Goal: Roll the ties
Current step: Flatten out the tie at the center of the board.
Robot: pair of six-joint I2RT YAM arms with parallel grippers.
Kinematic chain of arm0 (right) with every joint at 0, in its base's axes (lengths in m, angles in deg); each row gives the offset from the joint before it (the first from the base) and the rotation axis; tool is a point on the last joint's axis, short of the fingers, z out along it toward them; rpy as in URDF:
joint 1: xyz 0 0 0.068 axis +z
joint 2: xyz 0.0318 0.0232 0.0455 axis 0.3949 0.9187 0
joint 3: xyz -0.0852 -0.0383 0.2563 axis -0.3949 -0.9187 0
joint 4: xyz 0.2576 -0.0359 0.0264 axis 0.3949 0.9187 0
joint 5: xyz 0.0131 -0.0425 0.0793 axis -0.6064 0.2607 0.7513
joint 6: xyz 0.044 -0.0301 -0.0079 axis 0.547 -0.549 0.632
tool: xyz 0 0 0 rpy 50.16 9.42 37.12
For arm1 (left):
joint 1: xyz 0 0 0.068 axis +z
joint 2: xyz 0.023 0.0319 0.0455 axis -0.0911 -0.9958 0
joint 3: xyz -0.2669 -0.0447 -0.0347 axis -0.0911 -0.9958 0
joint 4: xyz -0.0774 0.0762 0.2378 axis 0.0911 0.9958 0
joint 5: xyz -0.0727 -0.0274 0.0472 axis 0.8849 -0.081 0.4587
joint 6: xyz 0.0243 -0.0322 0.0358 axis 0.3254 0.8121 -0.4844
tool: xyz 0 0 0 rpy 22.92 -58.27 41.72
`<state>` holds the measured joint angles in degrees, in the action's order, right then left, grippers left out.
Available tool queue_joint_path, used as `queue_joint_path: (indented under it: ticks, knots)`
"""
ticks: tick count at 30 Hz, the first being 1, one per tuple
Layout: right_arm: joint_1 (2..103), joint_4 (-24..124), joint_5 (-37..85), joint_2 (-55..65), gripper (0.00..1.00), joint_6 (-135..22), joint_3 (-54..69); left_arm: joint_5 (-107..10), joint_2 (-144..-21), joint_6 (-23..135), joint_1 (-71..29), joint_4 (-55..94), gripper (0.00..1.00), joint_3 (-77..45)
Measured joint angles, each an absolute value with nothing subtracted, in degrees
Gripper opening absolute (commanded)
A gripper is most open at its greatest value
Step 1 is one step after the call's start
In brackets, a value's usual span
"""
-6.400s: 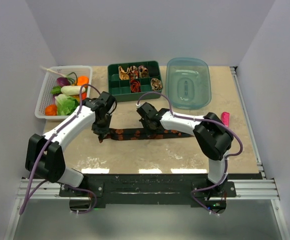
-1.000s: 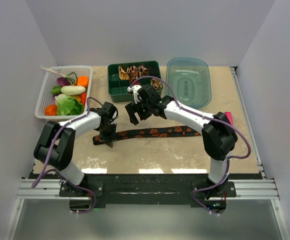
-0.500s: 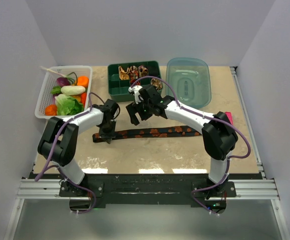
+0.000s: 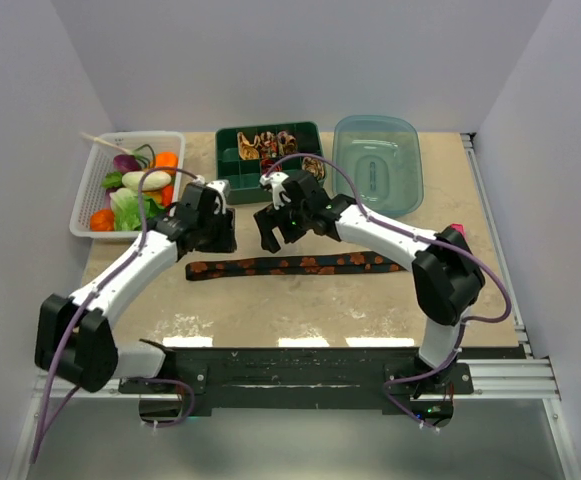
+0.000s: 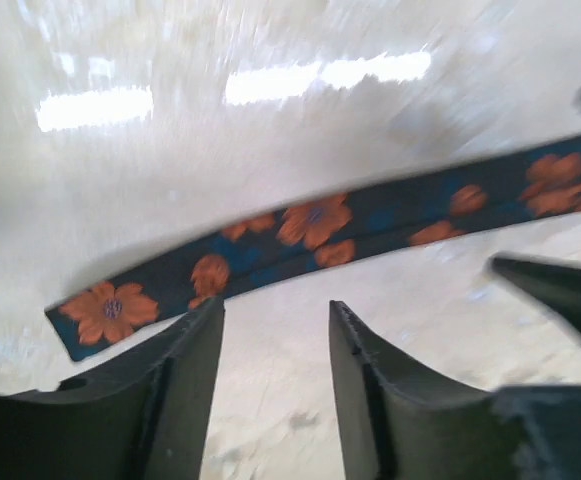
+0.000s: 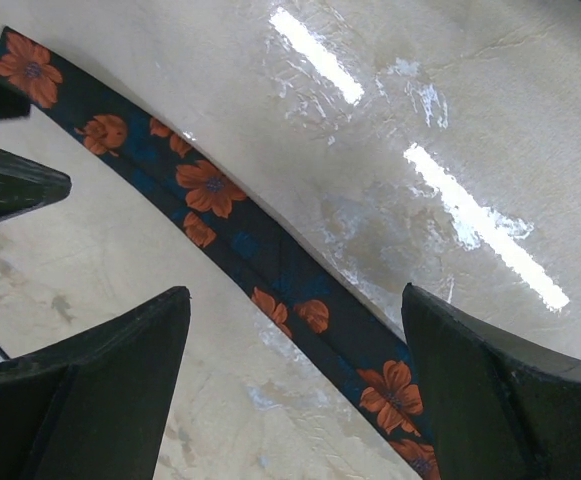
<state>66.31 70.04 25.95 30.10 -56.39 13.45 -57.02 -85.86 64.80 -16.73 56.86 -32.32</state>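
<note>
and here's the long tie (image 4: 300,265), black with orange flowers, stretched flat across the table (image 4: 270,315) on the near side of the green tray (image 4: 235,160), running left to right, not rolled at all. the left gripper (image 4: 216,238) hangs just off the tray's near-left corner, close to the tie's left end. its wrist view is a bit blurred but shows the fingers (image 5: 185,390) a little apart, bare table between them, nothing pinched, the tie's squared tip lying just beyond. the right gripper (image 4: 278,236) hovers just in front of the tray's near edge, fingers (image 6: 100,380) spread wide, the fabric running diagonally under the gap, not touched. inside the tray, the far compartments hold rolled ties (image 4: 268,142) in tan, red and dark. to the tray's left, a white basket (image 4: 82,195) of vegetables; to its right, a clear blue tub (image 4: 375,170).
</note>
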Motion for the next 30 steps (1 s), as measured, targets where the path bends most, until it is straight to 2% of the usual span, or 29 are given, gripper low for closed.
queue_joint_path:
  ticks: [4, 5, 7, 8, 9, 10, 20, 30]
  knots:
    - [66.3, 66.5, 28.2, 25.2, 0.90, -54.8, 9.1, -55.5, -79.2, 68.5, -15.7, 49.6, 0.51, -34.8]
    - [66.3, 64.9, 28.7, 23.8, 0.90, -54.1, 7.8, -55.2, -77.8, 70.0, -15.2, 47.3, 0.43, -36.6]
    - [66.3, 61.5, 29.7, 21.4, 0.89, -52.6, 5.3, -54.6, -75.1, 73.1, -13.9, 43.1, 0.33, -41.2]
    - [66.3, 59.9, 30.0, 20.7, 0.89, -51.8, 4.3, -54.5, -73.8, 74.4, -13.3, 41.1, 0.19, -43.4]
    - [66.4, 58.0, 30.2, 19.9, 0.89, -50.9, 3.2, -54.6, -72.1, 75.9, -12.5, 39.7, 0.13, -46.2]
    - [66.5, 56.5, 30.3, 19.6, 0.89, -50.2, 2.3, -55.0, -70.4, 76.9, -11.8, 38.6, 0.00, -48.8]
    - [69.1, 50.2, 30.3, 25.6, 0.89, -47.0, 1.9, -67.2, -64.5, 83.8, -8.9, 37.6, 0.00, -57.1]
    - [69.5, 50.5, 31.4, 31.8, 0.89, -47.1, 8.0, -72.0, -69.7, 84.9, -7.5, 36.1, 0.00, -59.7]
